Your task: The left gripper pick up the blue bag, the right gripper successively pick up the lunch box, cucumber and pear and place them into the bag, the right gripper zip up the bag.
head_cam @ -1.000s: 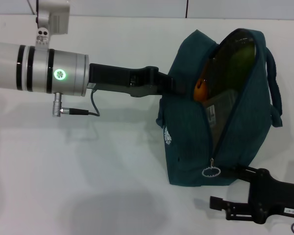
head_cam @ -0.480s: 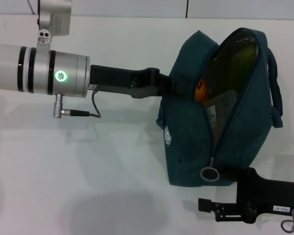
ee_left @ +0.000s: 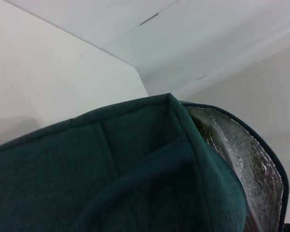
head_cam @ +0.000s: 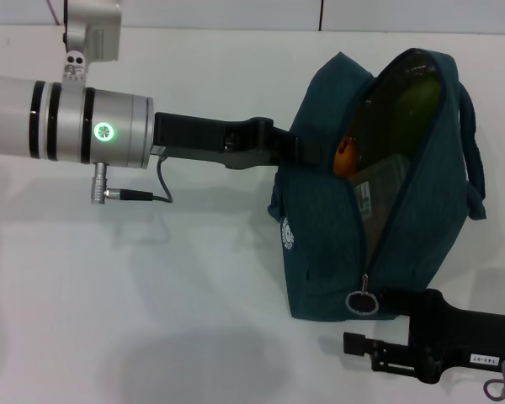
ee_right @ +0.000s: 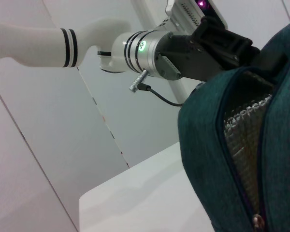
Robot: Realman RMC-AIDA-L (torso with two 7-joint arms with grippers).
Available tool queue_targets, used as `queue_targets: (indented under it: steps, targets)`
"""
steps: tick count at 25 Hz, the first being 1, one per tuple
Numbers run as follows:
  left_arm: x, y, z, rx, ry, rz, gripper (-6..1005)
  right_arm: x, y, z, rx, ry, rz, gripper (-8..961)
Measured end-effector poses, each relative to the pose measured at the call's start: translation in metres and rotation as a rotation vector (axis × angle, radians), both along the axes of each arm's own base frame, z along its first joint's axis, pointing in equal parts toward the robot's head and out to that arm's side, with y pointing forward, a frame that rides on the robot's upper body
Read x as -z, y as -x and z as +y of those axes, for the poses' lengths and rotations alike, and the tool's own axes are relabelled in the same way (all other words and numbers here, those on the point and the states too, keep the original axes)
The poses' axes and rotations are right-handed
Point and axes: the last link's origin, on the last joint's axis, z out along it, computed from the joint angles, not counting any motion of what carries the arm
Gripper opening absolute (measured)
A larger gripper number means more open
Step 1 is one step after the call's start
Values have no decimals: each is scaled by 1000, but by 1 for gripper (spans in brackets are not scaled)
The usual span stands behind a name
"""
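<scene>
The blue bag rests tilted on the table, its mouth unzipped and open. Inside it show the orange pear, the green cucumber and the clear lunch box. My left gripper is shut on the bag's upper left edge and holds it. My right gripper is open just below the bag's lower end. Its upper finger lies beside the ring zipper pull. The left wrist view shows the bag's fabric and foil lining. The right wrist view shows the bag and its zipper slider.
The white table lies under the bag. A white wall runs along its far edge. My left arm's silver cylinder and cable reach over the table's left half.
My right gripper has shifted a little to the left under the bag. The ring pull has dropped slightly. The left arm and bag hold still.
</scene>
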Motion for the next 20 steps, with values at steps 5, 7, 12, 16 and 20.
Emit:
queue_targets:
  steps: [5,7,12,16,20]
  targets:
    - [0,1,0,-1,-1,0,38,1,-3,1,13,-7,-19,684]
    - [0,1,-1,0,-1,0,39,2,-3,1,15,-7,-22,620]
    - [0,1,-1,2,-2,0,39,2,-3,2,15,-8,-23,399]
    - [0,1,-1,2,-2,0,39,1,-4,3,25,-16,-27,212]
    - [0,1,-1,5,-4,0,38,1,-4,4,31,-23,-23,89]
